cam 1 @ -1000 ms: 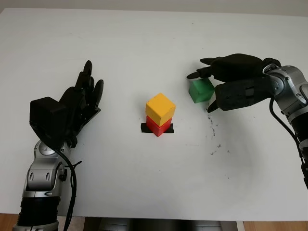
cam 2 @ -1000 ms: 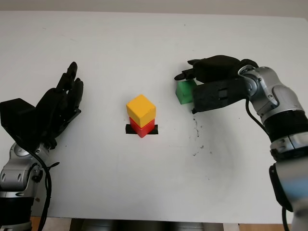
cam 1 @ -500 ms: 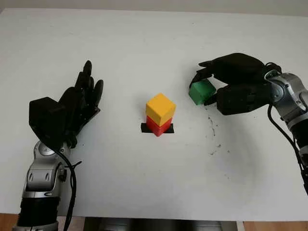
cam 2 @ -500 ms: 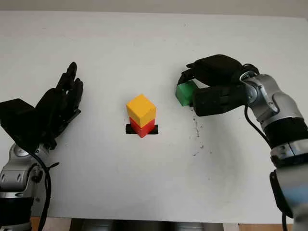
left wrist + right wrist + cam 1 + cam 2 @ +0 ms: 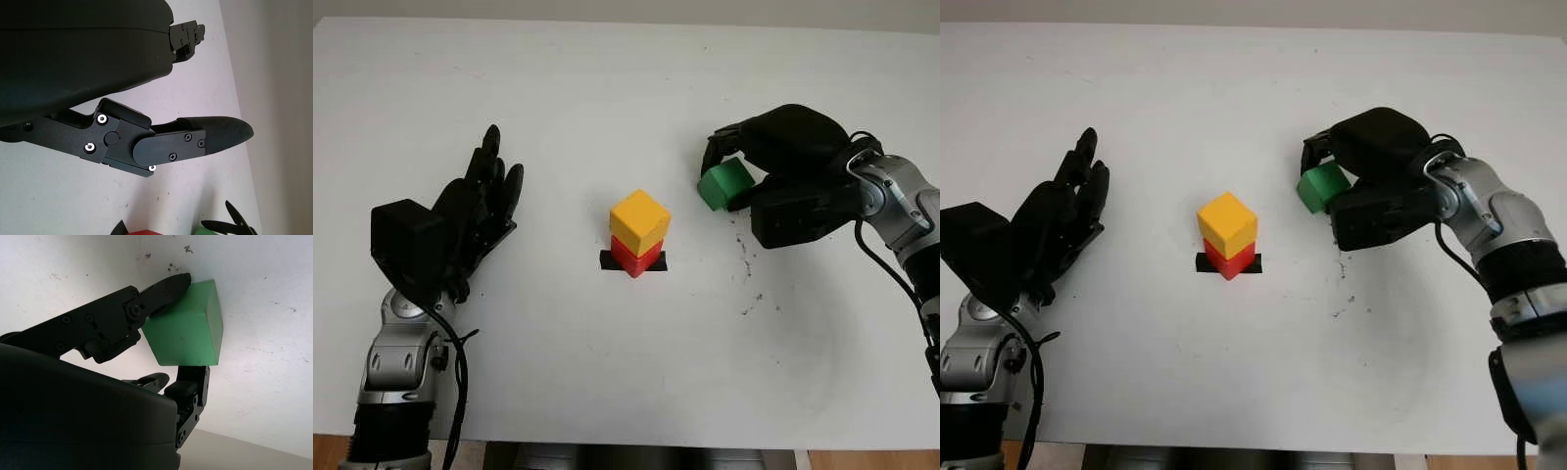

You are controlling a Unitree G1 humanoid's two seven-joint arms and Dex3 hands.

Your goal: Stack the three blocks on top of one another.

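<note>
**Now the green block is in the right hand's grip**

Clearly the grasp has taken: a second ago the right hand (image 5: 790, 176) was only curling over the green block (image 5: 723, 184) as it sat on the white table (image 5: 607, 88); half a second ago the fingers were closing on it, and now the block sits tilted in the hand, to the right of the stack and somewhat behind it. In the right wrist view, one finger (image 5: 161, 291) presses the block's upper corner and another (image 5: 193, 379) backs it from the opposite side, so the block is pinched between them, with the table visible beyond it.

The block's shift toward the stack is small so far; it sits well apart from the yellow block (image 5: 640, 220), which stands squarely on the red block (image 5: 634, 258) over a strip of black tape (image 5: 607, 260). That pair has not moved at all across the three moments.

The left hand (image 5: 475, 211) holds nothing; open, it stays parked at the left of the table, unchanged.

For the task, two of three blocks are already stacked and the last one is secured. What remains, as I judge it, is carrying the green block above the yellow one, levelling its tilt, and setting it down without nudging the stack.
</note>
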